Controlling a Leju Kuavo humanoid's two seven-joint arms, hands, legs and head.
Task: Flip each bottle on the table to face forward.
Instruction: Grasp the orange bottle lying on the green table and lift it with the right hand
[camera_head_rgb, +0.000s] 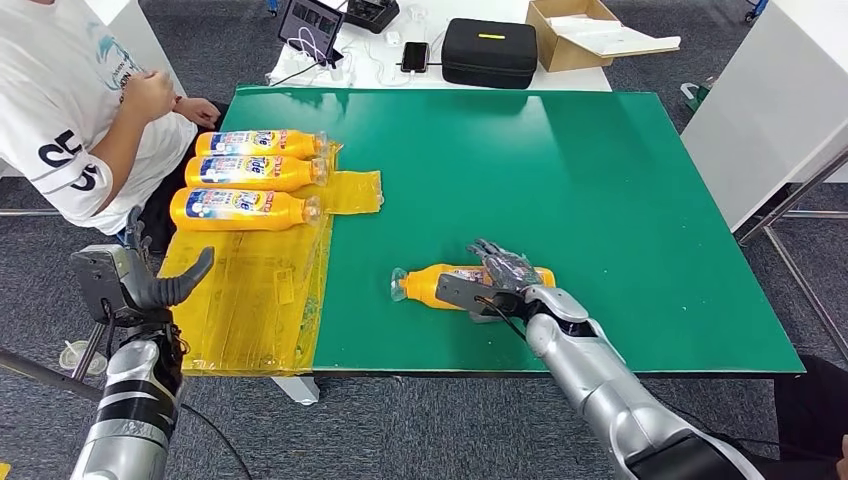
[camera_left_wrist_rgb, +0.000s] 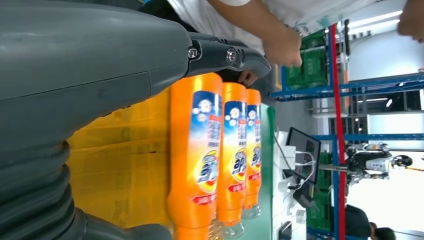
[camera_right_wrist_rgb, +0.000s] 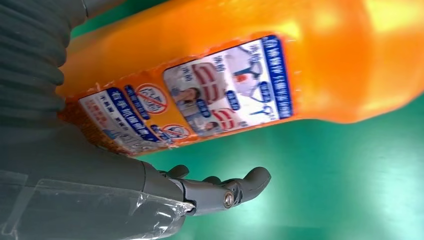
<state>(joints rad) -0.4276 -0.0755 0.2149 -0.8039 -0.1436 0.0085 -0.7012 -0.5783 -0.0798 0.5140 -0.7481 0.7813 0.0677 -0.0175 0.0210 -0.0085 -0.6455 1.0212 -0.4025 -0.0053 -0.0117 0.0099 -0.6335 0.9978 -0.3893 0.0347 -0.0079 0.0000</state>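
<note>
Orange plastic bottle (camera_head_rgb: 440, 283) lies mid-table on the green mat (camera_head_rgb: 560, 170), your right hand (camera_head_rgb: 500, 280) open over its body. Expect it smooth, slippery and light; hold the labelled middle. Left hand (camera_head_rgb: 165, 285) hangs empty, fingers apart.

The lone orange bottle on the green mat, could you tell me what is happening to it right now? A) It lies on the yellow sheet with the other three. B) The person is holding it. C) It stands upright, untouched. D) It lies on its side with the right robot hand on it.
D: the bottle lies on its side on the green mat, with the right robot hand over its body.
</note>
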